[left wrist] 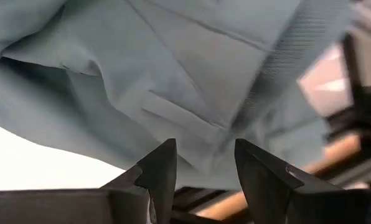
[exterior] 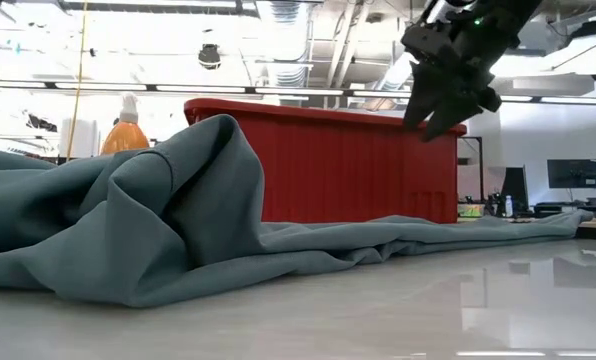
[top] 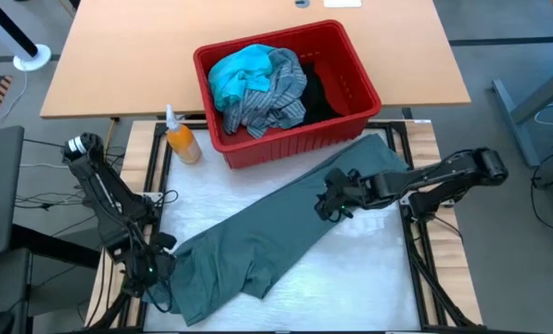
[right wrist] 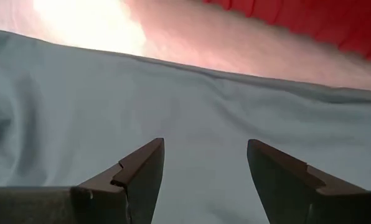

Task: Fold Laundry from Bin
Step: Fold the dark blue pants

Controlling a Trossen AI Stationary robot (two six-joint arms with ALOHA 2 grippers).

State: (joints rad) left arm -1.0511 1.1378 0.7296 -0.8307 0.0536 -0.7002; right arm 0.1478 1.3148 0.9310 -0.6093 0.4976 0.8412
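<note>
We take the red bin [top: 286, 88] as our landmark. The grey-green garment [top: 276, 232] lies stretched on the white work mat just in front of the bin, running diagonally from the bin's right front corner towards the near left. The turquoise garment [top: 237, 72] and striped shirt [top: 272, 97] are in the bin. Our right gripper [top: 332, 206] hovers above the cloth in front of the bin, fingers apart and empty. Our left gripper [top: 156, 269] sits at the bunched near-left end, fingers apart, cloth just ahead of them. We judge this the spreading step; next we need grips on both ends to flatten the bunched part.
</note>
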